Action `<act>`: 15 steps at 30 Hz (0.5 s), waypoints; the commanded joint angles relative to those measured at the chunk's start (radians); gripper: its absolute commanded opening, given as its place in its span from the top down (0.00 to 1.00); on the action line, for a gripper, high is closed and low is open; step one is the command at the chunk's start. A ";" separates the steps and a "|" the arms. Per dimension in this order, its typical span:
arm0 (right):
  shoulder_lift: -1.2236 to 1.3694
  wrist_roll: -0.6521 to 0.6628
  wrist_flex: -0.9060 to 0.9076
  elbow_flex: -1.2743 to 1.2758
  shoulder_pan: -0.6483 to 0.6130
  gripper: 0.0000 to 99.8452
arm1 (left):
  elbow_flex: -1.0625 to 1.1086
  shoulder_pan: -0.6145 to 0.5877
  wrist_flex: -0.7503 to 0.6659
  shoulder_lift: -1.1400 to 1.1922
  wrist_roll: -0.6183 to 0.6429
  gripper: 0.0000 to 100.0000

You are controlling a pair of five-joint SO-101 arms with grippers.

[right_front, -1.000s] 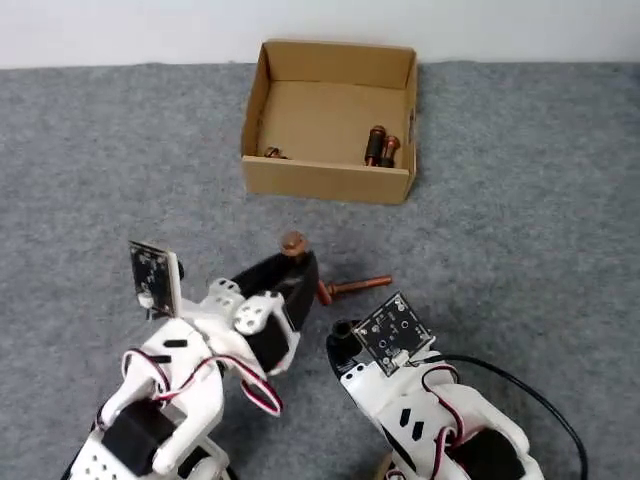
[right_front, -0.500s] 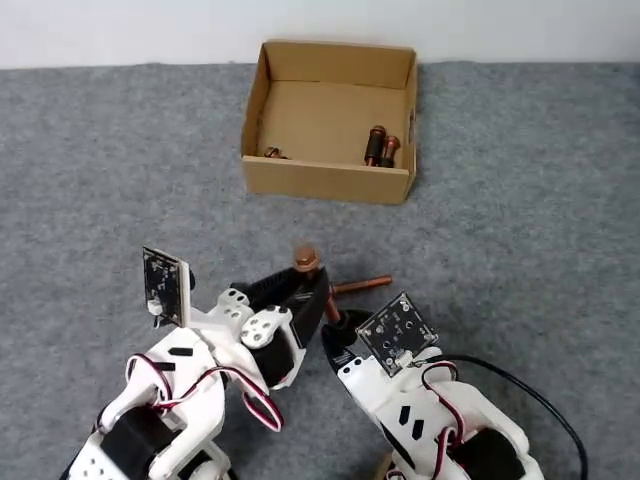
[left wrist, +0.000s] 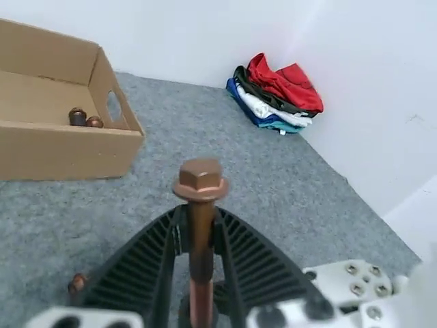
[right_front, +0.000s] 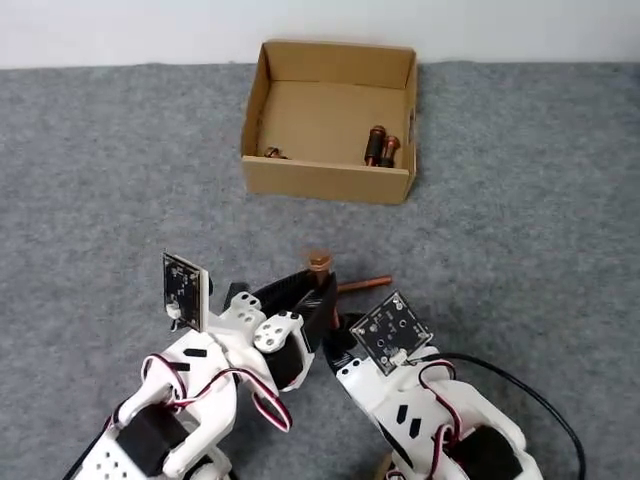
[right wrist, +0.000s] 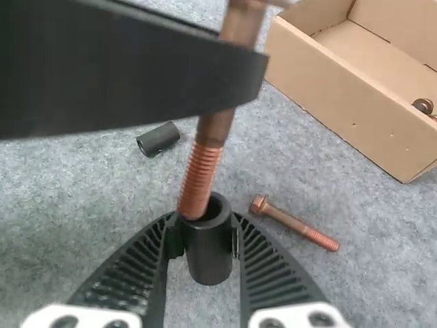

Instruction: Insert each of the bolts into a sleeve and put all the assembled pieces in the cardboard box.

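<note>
- We count two bolts outside the cardboard box (right_front: 325,180), a held bolt (left wrist: 199,184) and a loose bolt (right wrist: 293,222) on the worktop (right_front: 520,200), plus two sleeves.
- The high view shows three pieces (right_front: 380,147) in the box; the right wrist view shows a loose sleeve (right wrist: 157,139).
- The left hand (left wrist: 199,217) grips the held bolt head-up.
- The right hand (right wrist: 205,225) clamps the gripped sleeve (right wrist: 205,246), with the bolt's thread tip at its mouth.
</note>
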 commanded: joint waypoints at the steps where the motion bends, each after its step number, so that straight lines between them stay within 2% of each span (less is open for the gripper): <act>1: -0.012 0.008 -0.030 -0.052 0.001 0.99 | 0.013 0.023 -0.038 0.006 -0.014 1.00; 7: -0.012 0.008 -0.030 -0.051 -0.002 0.99 | 0.054 0.023 -0.068 0.000 -0.014 1.00; 15: -0.012 0.008 -0.027 -0.048 -0.002 0.99 | 0.093 0.018 -0.196 0.006 -0.015 1.00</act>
